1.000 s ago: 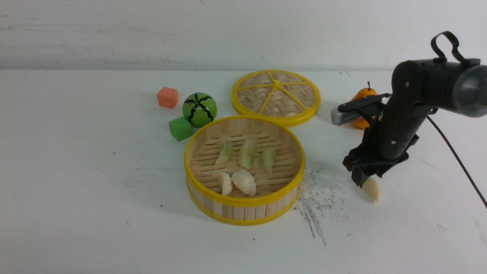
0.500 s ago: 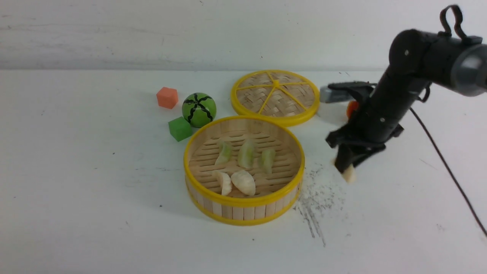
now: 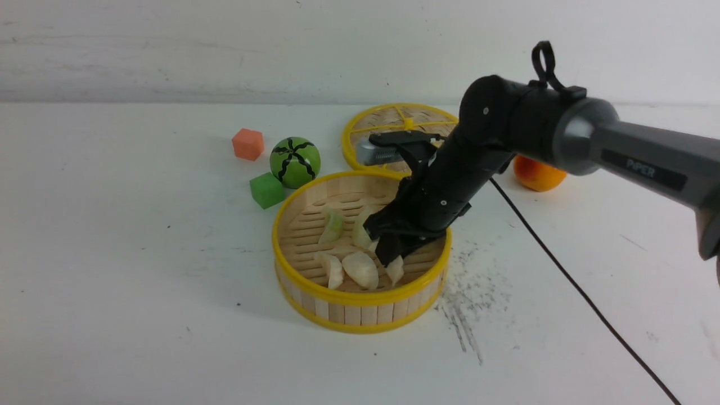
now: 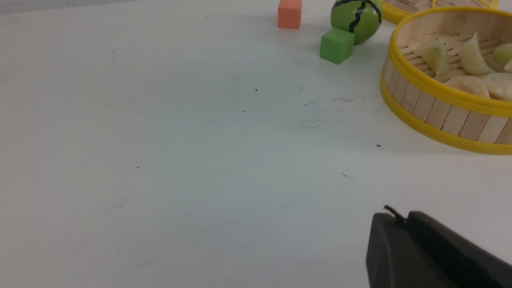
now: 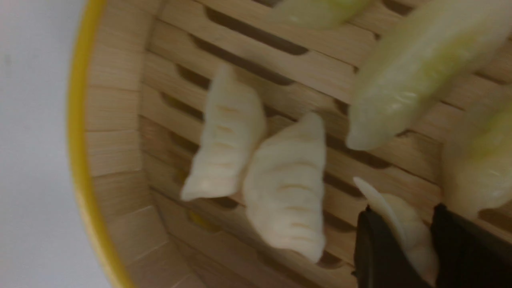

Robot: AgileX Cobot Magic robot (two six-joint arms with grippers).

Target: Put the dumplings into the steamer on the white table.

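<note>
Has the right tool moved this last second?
Yes. The right tool, gripping a cream-white pleated dumpling, went left from above the scuffed white table to above the round bamboo steamer.

An orange cube (image 3: 248, 144) sits at the left end of the group, turned with one edge toward the camera. Just right of it stands a toy watermelon ball (image 3: 295, 162), bright green with wavy black stripes meeting at its top. A green cube (image 3: 266, 190) lies nearer the camera, just beside the ball's lower left. Farther back and to the right lies a flat round woven bamboo lid (image 3: 378, 118) with a yellow rim and yellow spokes, its right part hidden. Well right of the lid rests an orange toy fruit (image 3: 537, 175), its top hidden. A pale wall (image 3: 225, 50) runs behind them all.
</note>
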